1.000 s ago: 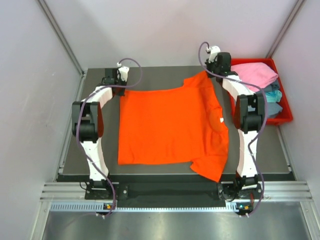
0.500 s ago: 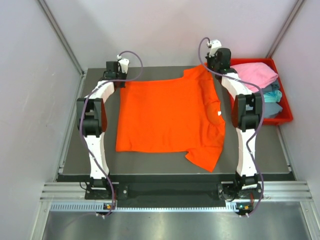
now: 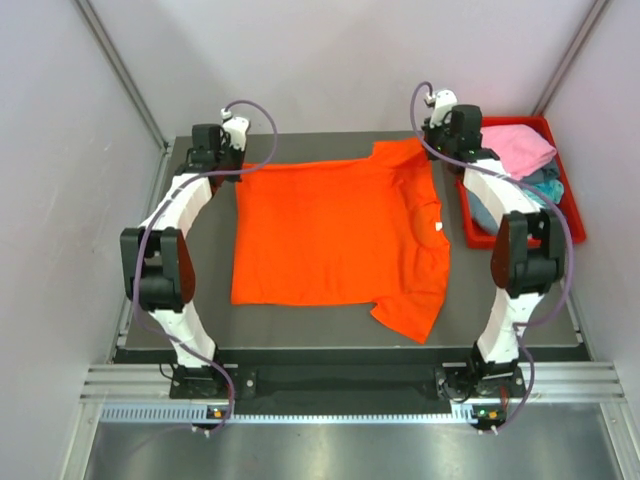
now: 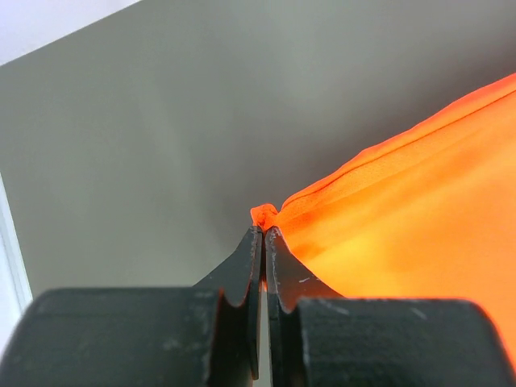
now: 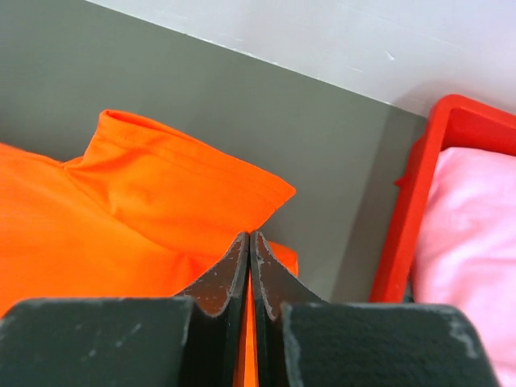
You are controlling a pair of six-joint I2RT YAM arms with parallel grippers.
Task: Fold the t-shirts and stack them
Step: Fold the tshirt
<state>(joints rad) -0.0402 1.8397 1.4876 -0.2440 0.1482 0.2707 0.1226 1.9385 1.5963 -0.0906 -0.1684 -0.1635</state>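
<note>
The bright orange t-shirt [image 3: 335,240] lies spread on the dark table [image 3: 200,300] with its far edge held up, its small white neck tag [image 3: 438,227] toward the right. One sleeve is folded near the front edge. My left gripper [image 3: 237,172] is shut on the shirt's far left corner, and orange cloth [image 4: 403,226] bunches at the jaw tips [image 4: 264,229]. My right gripper [image 3: 433,150] is shut on the far right sleeve area, with orange fabric [image 5: 145,201] pinched between the jaws [image 5: 249,235]. Pink [image 3: 515,148] and teal [image 3: 545,185] t-shirts lie in the bin.
A red plastic bin [image 3: 565,238] stands at the table's far right, close beside my right arm; its rim [image 5: 411,210] and the pink shirt [image 5: 476,226] show in the right wrist view. Grey walls enclose the table on three sides.
Both grippers have carried the shirt's far edge toward the back of the table and upward. The shirt slid away from the near edge.
</note>
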